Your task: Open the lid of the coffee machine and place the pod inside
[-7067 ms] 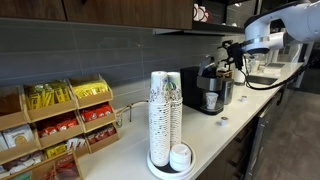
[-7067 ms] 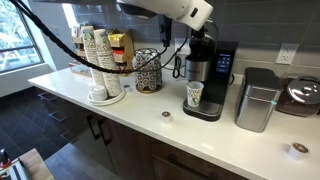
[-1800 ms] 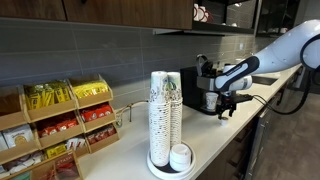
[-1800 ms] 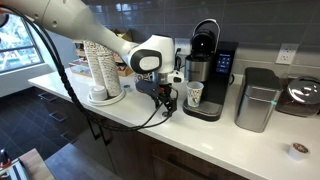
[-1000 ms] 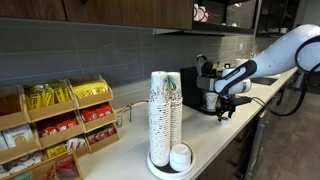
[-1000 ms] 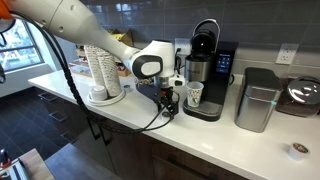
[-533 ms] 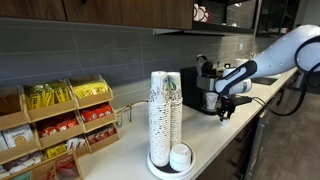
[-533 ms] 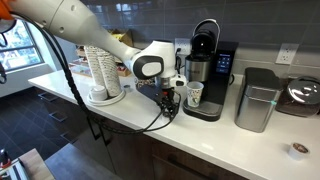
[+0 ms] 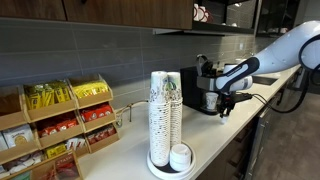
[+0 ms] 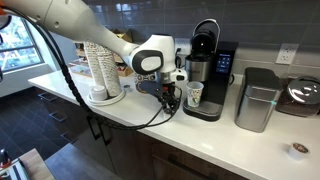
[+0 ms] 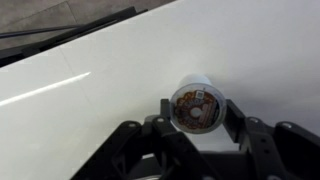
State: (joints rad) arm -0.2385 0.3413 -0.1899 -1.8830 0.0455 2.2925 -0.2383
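In the wrist view the pod point(image 11: 195, 104), a small white cup with a printed brown foil top, sits on the white counter point(image 11: 90, 90), pinched between my two black fingers point(image 11: 232, 118). My gripper point(image 11: 197, 112) is shut on it. In both exterior views the gripper point(image 10: 170, 103) point(image 9: 224, 108) hangs low over the counter, just beside the black and silver coffee machine point(image 10: 205, 75) point(image 9: 210, 88). The machine's dark lid point(image 10: 205, 36) is shut. The gripper mostly hides the pod in exterior view 2.
A paper cup point(image 10: 194, 94) stands in the machine's bay. A tall stack of paper cups point(image 9: 165, 115) point(image 10: 100, 65), a wire basket point(image 10: 148, 72) and a snack rack point(image 9: 60, 120) stand along the counter. A silver bin point(image 10: 257, 98) and another pod point(image 10: 297, 150) lie beyond the machine.
Over the last second the jaws have closed on the pod. The arm has stayed low over the same spot beside the machine, shifting only slightly.
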